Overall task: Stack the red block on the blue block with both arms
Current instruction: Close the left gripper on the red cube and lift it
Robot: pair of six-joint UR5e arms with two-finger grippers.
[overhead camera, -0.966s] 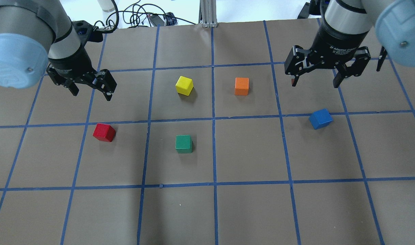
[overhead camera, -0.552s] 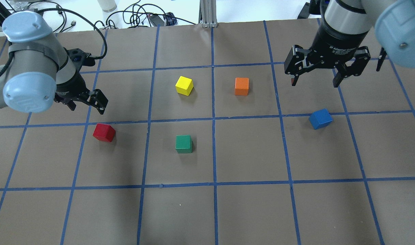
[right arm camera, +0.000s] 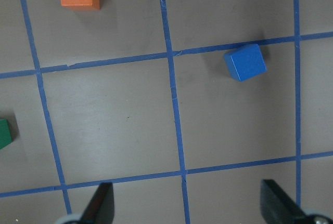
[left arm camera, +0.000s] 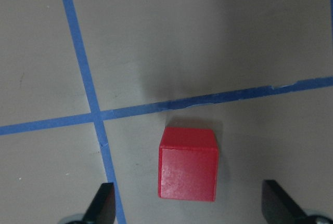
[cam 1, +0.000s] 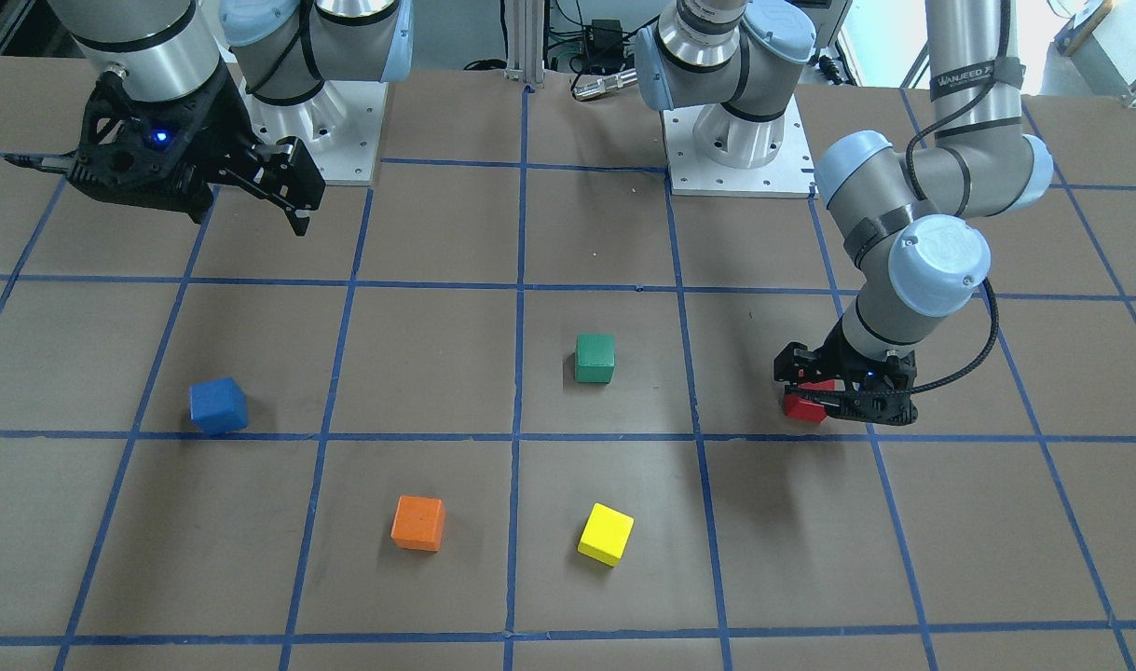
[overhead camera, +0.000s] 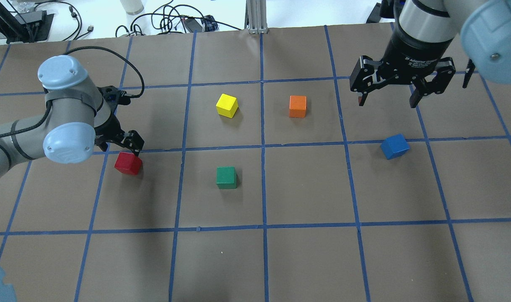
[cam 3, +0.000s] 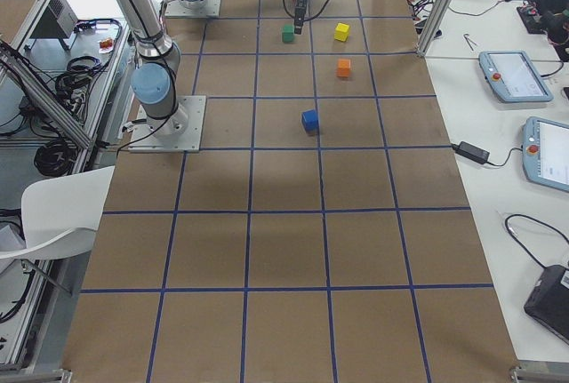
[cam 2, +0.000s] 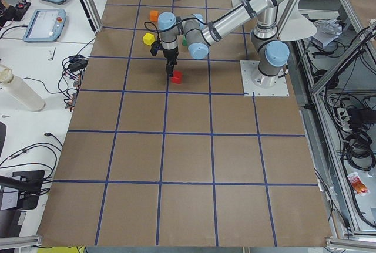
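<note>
The left arm is dropping fast! A second ago the left gripper (overhead camera: 120,147) hangs high at 11 o'clock of the red block (overhead camera: 128,163). Now it is low over the table (overhead camera: 305,188), tight against the block's 12 o'clock edge in the overhead view. The wrist camera shows the jaws spread wide, one fingertip on each side of the red block with bare table showing in both gaps, so nothing is pinched yet. The block itself has not budged; it sits just inside a corner of blue tape at roughly 9 o'clock from the table's middle.

Over on the other side, no news. The right gripper (overhead camera: 387,100) holds the same high post, also spread wide and empty, at about 12 o'clock of the blue block (overhead camera: 395,146). The blue block lies where it was, at 3 o'clock from the middle and well apart from the red.

It looks like the approach is over and the grasp comes next: settle a touch lower, then close. The stack itself is not yet begun.
</note>
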